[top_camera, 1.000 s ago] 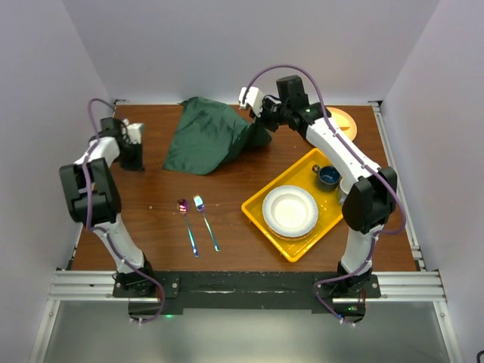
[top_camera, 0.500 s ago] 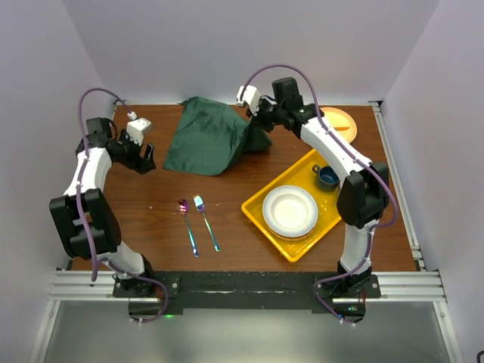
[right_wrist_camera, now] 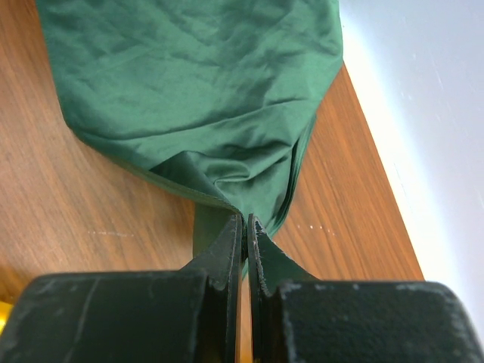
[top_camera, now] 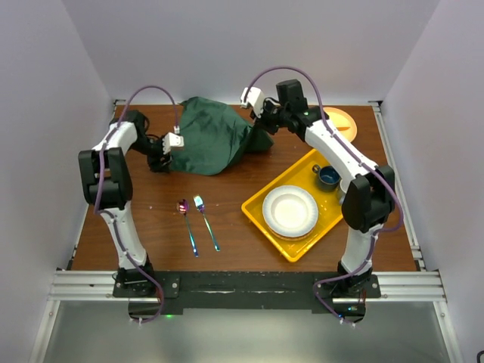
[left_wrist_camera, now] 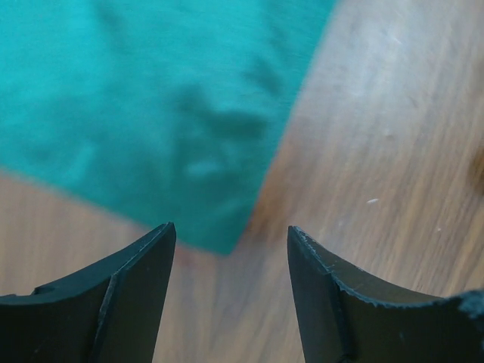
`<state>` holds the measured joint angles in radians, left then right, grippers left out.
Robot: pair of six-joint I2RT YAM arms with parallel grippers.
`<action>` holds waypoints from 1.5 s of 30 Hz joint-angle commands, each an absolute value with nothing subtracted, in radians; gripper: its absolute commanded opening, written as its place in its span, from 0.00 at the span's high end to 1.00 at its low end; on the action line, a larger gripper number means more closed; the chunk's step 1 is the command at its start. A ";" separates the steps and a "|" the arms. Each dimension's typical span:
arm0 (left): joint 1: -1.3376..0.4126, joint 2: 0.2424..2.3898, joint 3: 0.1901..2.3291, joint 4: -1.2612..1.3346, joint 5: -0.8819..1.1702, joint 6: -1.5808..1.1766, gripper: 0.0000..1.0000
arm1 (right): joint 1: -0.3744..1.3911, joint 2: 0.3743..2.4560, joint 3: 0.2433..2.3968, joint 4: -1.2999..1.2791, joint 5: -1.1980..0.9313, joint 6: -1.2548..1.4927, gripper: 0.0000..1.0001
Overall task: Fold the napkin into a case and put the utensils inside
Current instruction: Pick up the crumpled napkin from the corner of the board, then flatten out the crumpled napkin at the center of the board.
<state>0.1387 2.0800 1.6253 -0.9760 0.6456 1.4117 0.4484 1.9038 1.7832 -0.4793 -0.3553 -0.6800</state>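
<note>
The dark green napkin point(top_camera: 212, 140) lies bunched at the back middle of the table. My right gripper point(top_camera: 262, 130) is shut on its right corner; in the right wrist view the cloth point(right_wrist_camera: 197, 83) fans out from the pinched fingertips point(right_wrist_camera: 246, 223). My left gripper point(top_camera: 162, 160) stands open at the napkin's near-left corner. In the left wrist view that corner point(left_wrist_camera: 151, 98) lies just beyond the gap between the fingers point(left_wrist_camera: 231, 234), with nothing held. The iridescent spoon point(top_camera: 187, 223) and fork point(top_camera: 206, 221) lie side by side on the wood nearer the front.
A yellow tray point(top_camera: 261, 212) at the right holds a white plate point(top_camera: 290, 210) and a blue cup point(top_camera: 328, 176). An orange plate point(top_camera: 340, 121) sits at the back right corner. Walls close the table on three sides.
My left arm has swung from the far left edge across to the napkin's near-left corner, and its gripper has gone from shut to open. The right gripper stays pinched on the cloth.
</note>
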 commanded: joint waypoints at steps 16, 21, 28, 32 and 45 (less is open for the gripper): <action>0.107 2.227 1.703 -0.974 0.483 1.588 0.62 | 0.433 1.861 1.796 -0.468 -0.350 -0.678 1.00; 0.101 2.252 1.724 -0.939 0.462 1.519 1.00 | 0.434 1.873 1.804 -0.459 -0.344 -0.672 1.00; 0.115 2.079 1.724 -0.687 0.567 1.065 1.00 | 0.434 1.879 1.821 -0.318 -0.264 -0.549 1.00; 0.176 1.947 1.727 -0.536 0.610 0.679 1.00 | 0.433 1.879 1.861 -0.207 -0.204 -0.442 1.00; 0.262 1.343 1.513 -0.083 0.519 0.170 1.00 | 0.439 1.777 2.025 0.112 -0.181 -0.259 1.00</action>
<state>0.2775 1.4757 1.5429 -0.2420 0.5827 0.3466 0.4374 1.8832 1.9636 -0.0547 -0.1680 -0.3405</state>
